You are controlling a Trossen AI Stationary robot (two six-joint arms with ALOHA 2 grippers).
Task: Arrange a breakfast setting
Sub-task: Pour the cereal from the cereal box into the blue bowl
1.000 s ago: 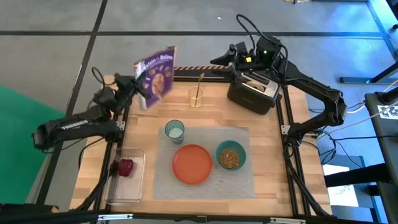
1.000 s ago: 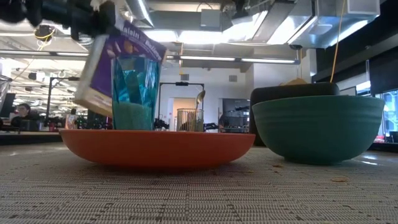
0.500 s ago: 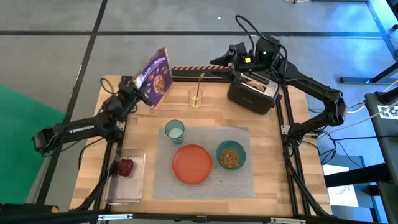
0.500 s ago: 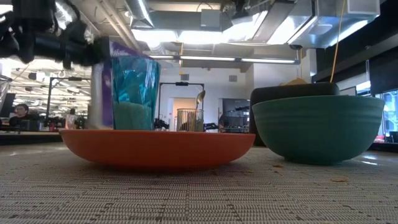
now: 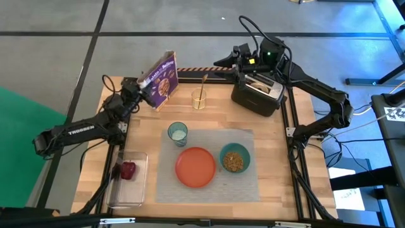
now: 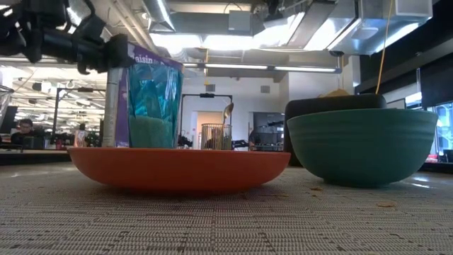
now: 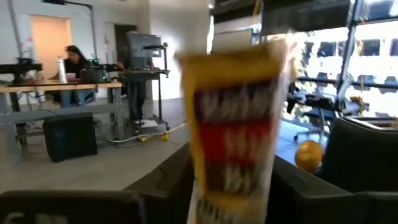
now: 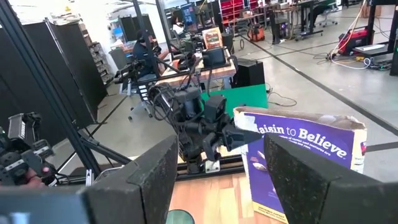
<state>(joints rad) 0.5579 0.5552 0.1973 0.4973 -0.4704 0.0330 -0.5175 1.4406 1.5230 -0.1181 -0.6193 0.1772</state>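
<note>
Left hand (image 5: 144,93) releasing purple cereal box (image 5: 159,81), upright, far-left table corner

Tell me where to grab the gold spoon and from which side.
Pinch the upper end of the spoon, the part that sticks out above its holder, and come down from above. It stands close to upright and the holder surrounds its lower part, so a low approach from the side looks blocked.
</note>
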